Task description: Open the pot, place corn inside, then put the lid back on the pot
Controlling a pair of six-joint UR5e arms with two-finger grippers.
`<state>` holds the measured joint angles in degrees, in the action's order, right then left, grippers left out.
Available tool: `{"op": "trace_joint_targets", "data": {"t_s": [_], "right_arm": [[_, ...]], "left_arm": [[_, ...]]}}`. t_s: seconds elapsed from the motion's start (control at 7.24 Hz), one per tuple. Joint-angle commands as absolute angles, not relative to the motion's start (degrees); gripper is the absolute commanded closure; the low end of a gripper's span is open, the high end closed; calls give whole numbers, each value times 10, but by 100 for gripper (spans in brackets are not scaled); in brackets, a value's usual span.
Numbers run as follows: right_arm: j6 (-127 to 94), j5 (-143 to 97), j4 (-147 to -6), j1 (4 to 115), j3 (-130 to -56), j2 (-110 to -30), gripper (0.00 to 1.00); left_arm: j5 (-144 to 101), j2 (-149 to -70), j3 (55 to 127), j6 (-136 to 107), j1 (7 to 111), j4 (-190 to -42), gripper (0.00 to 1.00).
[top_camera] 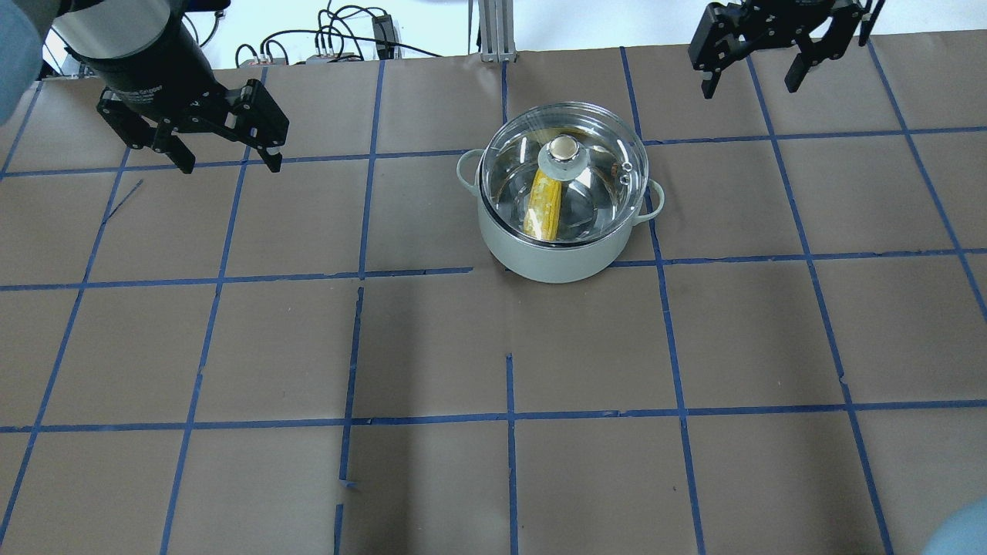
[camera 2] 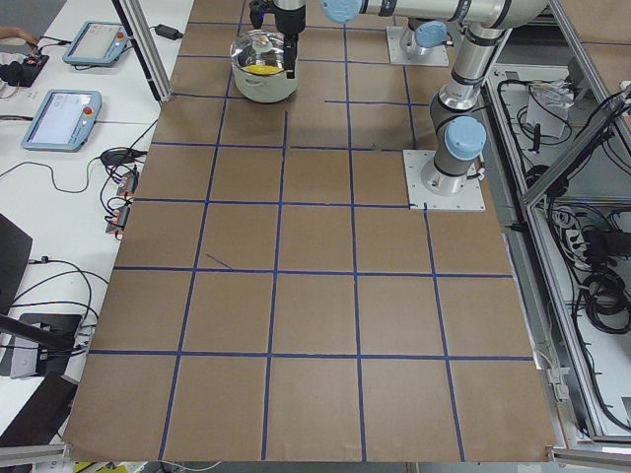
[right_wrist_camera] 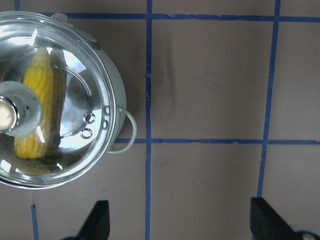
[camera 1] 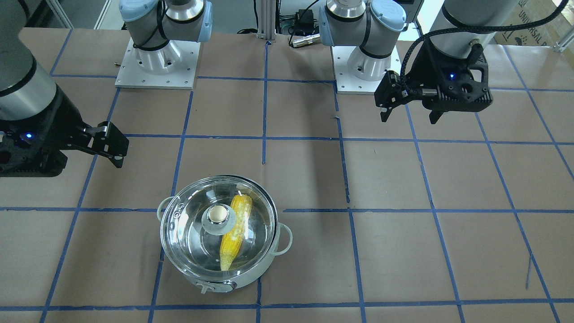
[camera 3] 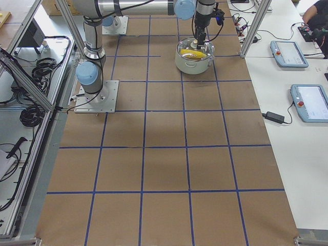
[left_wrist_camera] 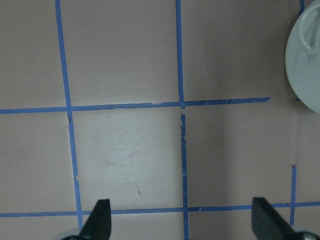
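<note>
The pale mint-white pot (camera 1: 251,279) stands on the table with the clear glass lid (camera 1: 190,235) sitting on it. The yellow corn (camera 1: 236,231) lies inside, seen through the glass. In the overhead view the pot (top_camera: 551,262), lid (top_camera: 605,181) and corn (top_camera: 542,204) sit at the far middle. My left gripper (top_camera: 230,164) is open and empty, well to the pot's left. My right gripper (top_camera: 749,89) is open and empty, to the pot's far right. The right wrist view shows the lid (right_wrist_camera: 75,100) and corn (right_wrist_camera: 35,105) at the left; the left wrist view shows only the pot's edge (left_wrist_camera: 307,65).
Brown paper with blue tape lines covers the table (top_camera: 493,347). The two arm bases (camera 1: 157,58) (camera 1: 365,63) stand at the robot's side. Operator pendants lie on the side benches (camera 3: 287,51).
</note>
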<state>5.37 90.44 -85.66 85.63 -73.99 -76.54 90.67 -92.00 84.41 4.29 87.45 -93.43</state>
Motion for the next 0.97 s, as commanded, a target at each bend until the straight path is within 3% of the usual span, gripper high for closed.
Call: {"op": "trace_joint_targets", "data": {"t_s": [0.0,0.55,0.83], "right_arm": [[58,904,-864,845,-789,-800,0],[47,900,-916,852,-870,-839,0],[34,901,-925,858,-850,-836,0]], "left_arm": [[903,-919,845,40,875,-936,0],[908,-915,843,33,872,-957,0],[907,-916,840,30,872,-959,0]]}}
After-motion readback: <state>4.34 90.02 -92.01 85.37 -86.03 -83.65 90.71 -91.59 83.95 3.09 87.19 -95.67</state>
